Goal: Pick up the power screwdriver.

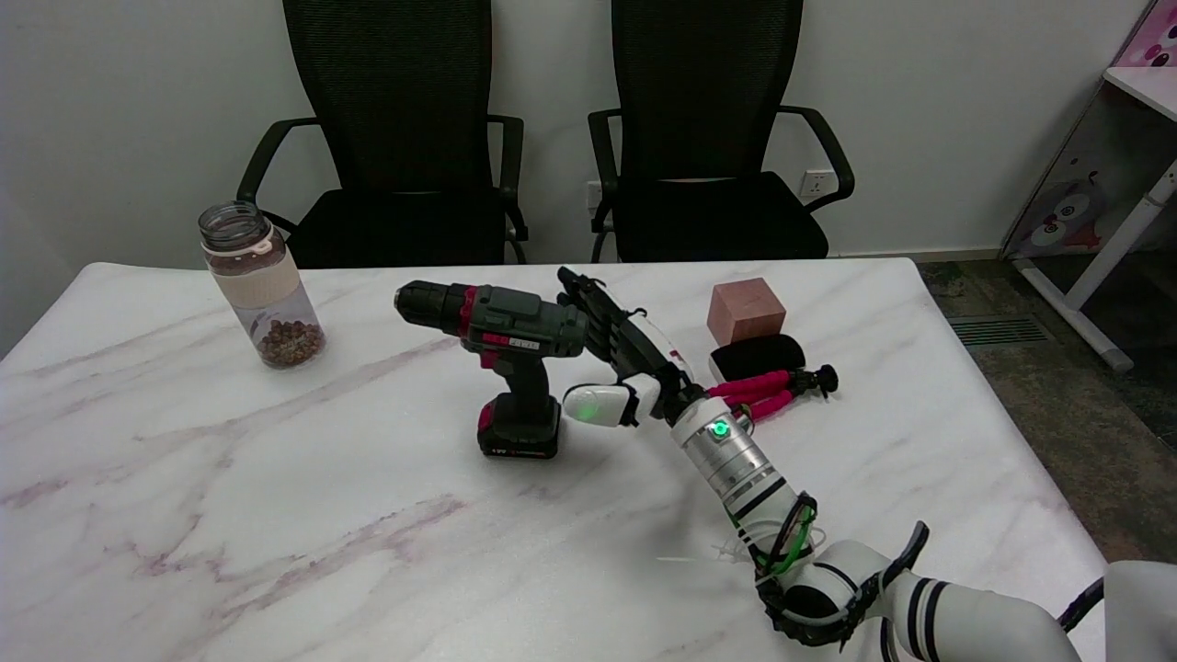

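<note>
Marble-topped table [276, 515] offers little friction: the right hand [618, 360], fingers spread and holding nothing beside the upright power screwdriver [506, 354], may topple it on contact.

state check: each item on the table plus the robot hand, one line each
power screwdriver: upright on its battery base, chuck pointing left, not lifted
robot hand: open, fingers spread, just right of the screwdriver's rear; contact unclear
jar: upright, no lid, small brown pieces at the bottom
wooden cube: resting on the table, far right
mini tripod: lying on its side, pink legs folded together
black pouch: lying flat behind the tripod
</note>
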Controlling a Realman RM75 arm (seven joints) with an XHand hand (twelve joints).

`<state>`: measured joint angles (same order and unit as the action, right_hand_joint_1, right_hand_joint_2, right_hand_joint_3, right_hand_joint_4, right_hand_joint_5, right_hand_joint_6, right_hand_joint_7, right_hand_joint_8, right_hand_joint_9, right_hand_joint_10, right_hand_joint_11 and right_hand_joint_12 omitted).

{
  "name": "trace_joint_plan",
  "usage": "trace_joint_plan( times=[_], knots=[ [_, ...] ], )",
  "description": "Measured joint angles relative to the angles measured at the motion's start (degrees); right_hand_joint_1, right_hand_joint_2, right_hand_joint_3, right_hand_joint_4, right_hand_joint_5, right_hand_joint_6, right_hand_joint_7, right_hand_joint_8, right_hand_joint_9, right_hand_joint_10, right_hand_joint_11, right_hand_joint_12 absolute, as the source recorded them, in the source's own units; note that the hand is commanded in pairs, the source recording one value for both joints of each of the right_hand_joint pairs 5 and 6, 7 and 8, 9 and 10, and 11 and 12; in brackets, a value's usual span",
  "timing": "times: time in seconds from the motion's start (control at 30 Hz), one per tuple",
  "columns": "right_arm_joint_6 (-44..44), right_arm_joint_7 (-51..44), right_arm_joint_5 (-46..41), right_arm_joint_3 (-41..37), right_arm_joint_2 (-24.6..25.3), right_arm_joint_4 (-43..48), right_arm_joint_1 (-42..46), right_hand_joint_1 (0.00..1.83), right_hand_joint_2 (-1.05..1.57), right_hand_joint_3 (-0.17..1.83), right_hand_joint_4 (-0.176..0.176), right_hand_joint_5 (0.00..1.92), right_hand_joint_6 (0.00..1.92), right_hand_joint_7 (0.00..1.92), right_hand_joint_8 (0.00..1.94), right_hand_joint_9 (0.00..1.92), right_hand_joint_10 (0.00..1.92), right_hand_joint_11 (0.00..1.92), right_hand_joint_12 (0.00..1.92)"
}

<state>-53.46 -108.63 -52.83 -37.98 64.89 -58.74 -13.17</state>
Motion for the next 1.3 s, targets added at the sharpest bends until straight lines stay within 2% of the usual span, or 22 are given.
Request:
trace_joint_plan(
  times=[0.77,1.3],
  knots=[
    [-0.16,-0.22,0.17,0.37,4.9,4.18,-0.55,0.86,-0.11,0.65,-0.039,0.0,0.0,0.0,0.0,0.13,0.13,0.19,0.19],
    [-0.16,0.05,-0.01,0.45,8.01,7.75,-1.54,0.84,-0.14,0.72,-0.024,0.0,0.0,0.0,0.0,0.14,0.14,0.19,0.19]
  ],
)
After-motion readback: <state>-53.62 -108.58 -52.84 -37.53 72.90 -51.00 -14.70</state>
